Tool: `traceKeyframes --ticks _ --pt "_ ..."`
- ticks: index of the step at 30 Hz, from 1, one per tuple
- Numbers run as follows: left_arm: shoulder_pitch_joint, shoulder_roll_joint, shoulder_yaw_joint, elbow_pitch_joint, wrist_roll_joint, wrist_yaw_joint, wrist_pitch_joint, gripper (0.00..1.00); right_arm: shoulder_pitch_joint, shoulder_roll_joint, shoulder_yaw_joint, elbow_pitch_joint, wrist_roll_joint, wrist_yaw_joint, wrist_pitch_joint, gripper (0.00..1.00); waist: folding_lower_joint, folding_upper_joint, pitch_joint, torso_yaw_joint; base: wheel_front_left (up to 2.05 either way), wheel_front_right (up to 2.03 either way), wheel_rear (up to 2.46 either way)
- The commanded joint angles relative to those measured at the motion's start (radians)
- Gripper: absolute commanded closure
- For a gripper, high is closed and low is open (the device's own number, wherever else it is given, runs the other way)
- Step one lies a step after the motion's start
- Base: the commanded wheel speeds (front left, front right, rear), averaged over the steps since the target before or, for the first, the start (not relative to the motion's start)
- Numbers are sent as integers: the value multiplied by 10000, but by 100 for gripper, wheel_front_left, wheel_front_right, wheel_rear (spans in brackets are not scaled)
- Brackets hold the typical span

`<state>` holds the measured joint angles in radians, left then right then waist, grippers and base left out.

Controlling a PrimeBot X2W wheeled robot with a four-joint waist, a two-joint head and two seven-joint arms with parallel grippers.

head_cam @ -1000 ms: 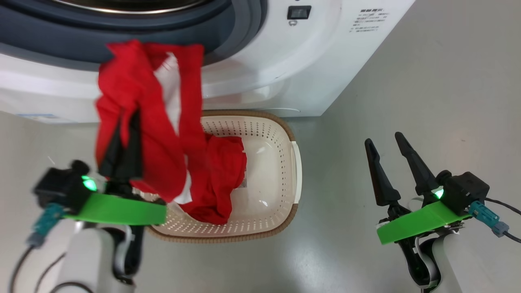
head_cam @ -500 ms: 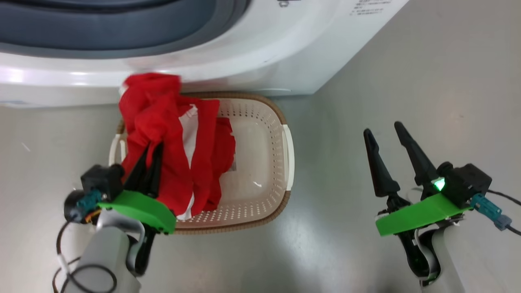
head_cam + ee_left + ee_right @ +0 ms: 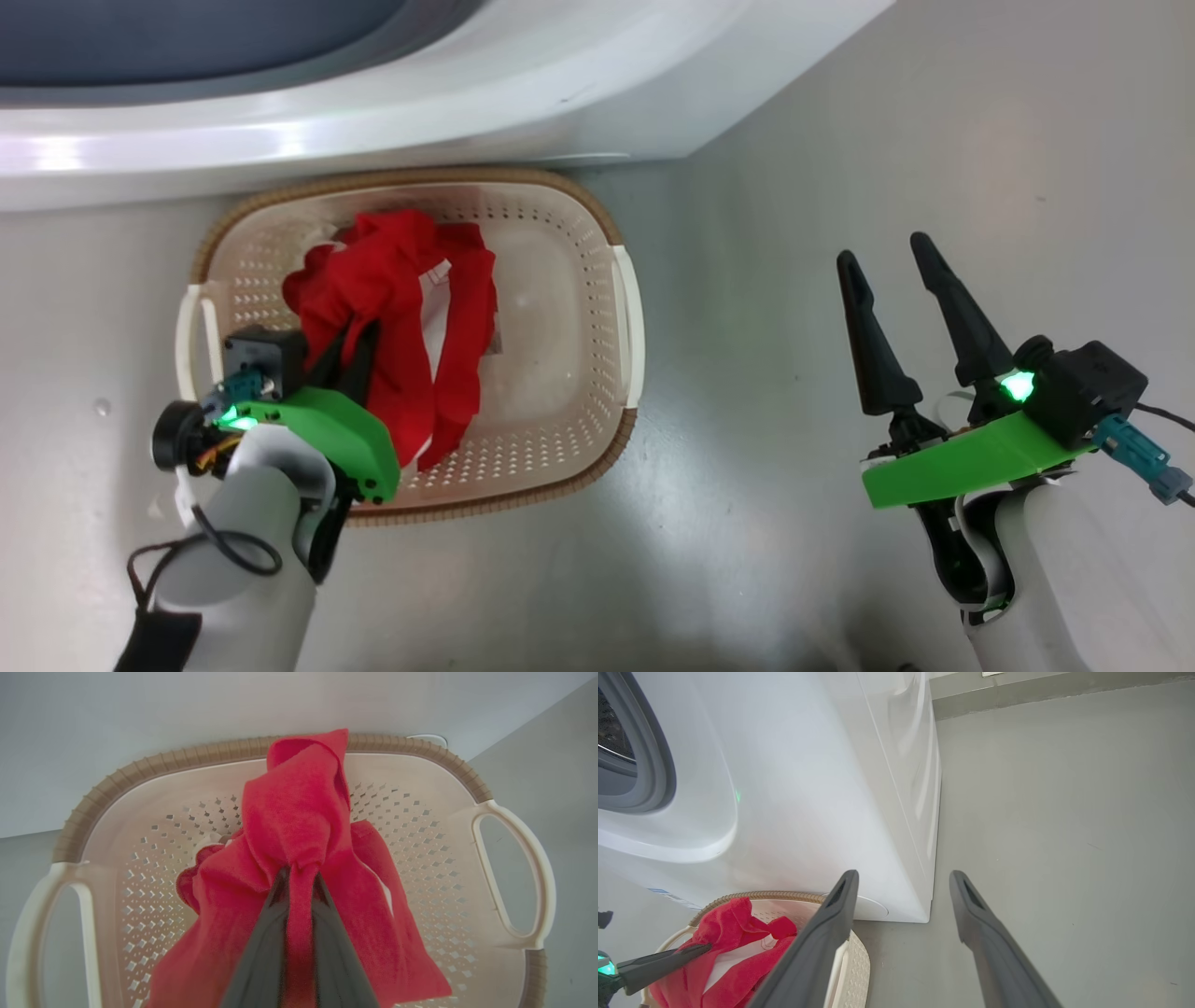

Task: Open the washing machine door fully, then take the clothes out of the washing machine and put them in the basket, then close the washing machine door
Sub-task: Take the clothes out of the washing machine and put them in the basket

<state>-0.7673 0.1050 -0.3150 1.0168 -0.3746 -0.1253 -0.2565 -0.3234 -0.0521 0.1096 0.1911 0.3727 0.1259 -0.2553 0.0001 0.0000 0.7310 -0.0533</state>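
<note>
While the left gripper (image 3: 353, 331) pinches the red clothes (image 3: 411, 271) tight just over the basket (image 3: 574, 308), thin fabric may snag on its fingers at release and hang over the basket's rim; the right gripper (image 3: 882, 247), well beside the basket, is wide open, empty.

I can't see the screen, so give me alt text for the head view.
The left tool grips red clothes over a cream basket on the grey floor. The right tool is open and empty; the white washer runs along the top.
</note>
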Motion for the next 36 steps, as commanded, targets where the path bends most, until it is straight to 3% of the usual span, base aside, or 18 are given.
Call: traceKeyframes --ticks 1,7,8,9,10,11,23,36 --pt "-26 402 72 178 -100 -53 -53 100 91 19 213 -266 75 48 -65 0 -1 0 202 -134 0 0 0" --pt "-489 430 -197 925 -426 -53 -53 100 68 19 180 -286 36 48 -65 0 -1 0 322 -127 0 0 0" --pt "-549 424 -238 1006 -481 -53 -53 76 60 19 173 -281 32 48 -65 0 -1 0 327 -119 0 0 0" --pt "-595 422 -279 1068 -528 -53 -53 58 54 19 170 -275 28 48 -65 0 -1 0 321 -110 0 0 0" --pt "-627 423 -311 1121 -574 -53 -53 24 52 19 168 -264 20 48 -65 0 -1 0 305 -98 0 0 0" --pt "-647 425 -322 1151 -627 -53 -53 0 54 19 167 -251 11 48 -65 0 -1 0 281 -86 0 0 0" --pt "-62 458 -259 768 -978 -53 -53 0 280 19 304 71 -118 48 -65 0 -1 0 -644 115 0 0 0" --pt "1278 535 523 -742 -618 -53 -53 0 832 19 240 489 -305 48 -65 0 -1 0 -2317 368 0 0 0"
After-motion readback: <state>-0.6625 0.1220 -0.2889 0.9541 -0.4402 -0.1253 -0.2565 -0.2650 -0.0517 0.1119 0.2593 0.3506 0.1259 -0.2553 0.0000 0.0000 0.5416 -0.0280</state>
